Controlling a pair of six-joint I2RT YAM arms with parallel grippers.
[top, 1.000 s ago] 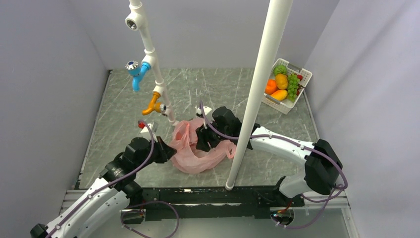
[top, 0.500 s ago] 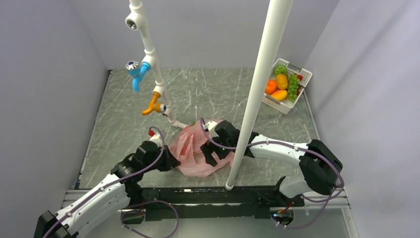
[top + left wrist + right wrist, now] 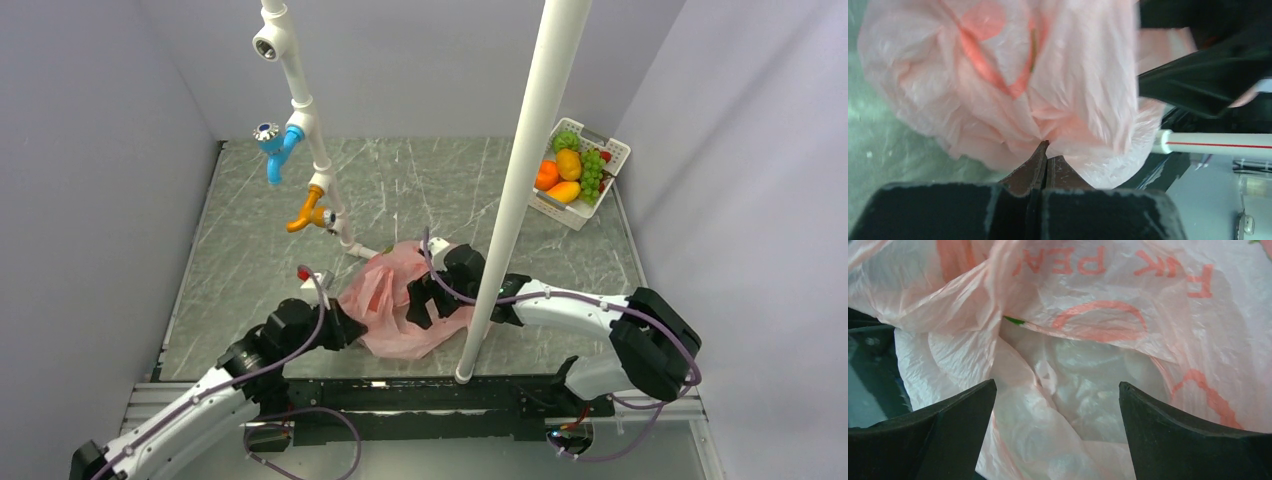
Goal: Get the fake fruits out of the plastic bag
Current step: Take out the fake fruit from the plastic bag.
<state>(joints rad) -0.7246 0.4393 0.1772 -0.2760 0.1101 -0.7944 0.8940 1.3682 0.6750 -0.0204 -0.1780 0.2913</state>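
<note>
The pink plastic bag (image 3: 385, 312) lies crumpled on the marble table near the front edge. My left gripper (image 3: 346, 326) is at the bag's left edge, shut on a pinched fold of the bag (image 3: 1048, 120), fingertips (image 3: 1044, 148) together. My right gripper (image 3: 424, 301) hovers over the bag's right part, open and empty, its fingers (image 3: 948, 415) spread above the bag's wrinkled film (image 3: 1073, 370). No fruit shows inside the bag. Orange and yellow-orange fake fruits (image 3: 560, 178) lie in the basket at the back right.
The white slotted basket (image 3: 612, 150) also holds green grapes and a lime-green fruit. A white pole (image 3: 505, 220) stands in front of my right arm. A white pipe with blue and orange taps (image 3: 300, 140) rises at the back left.
Both grippers moved toward the near edge. The bag came with them and now lies flatter and closer. My left gripper stayed shut on the bag, and my right stayed open.
</note>
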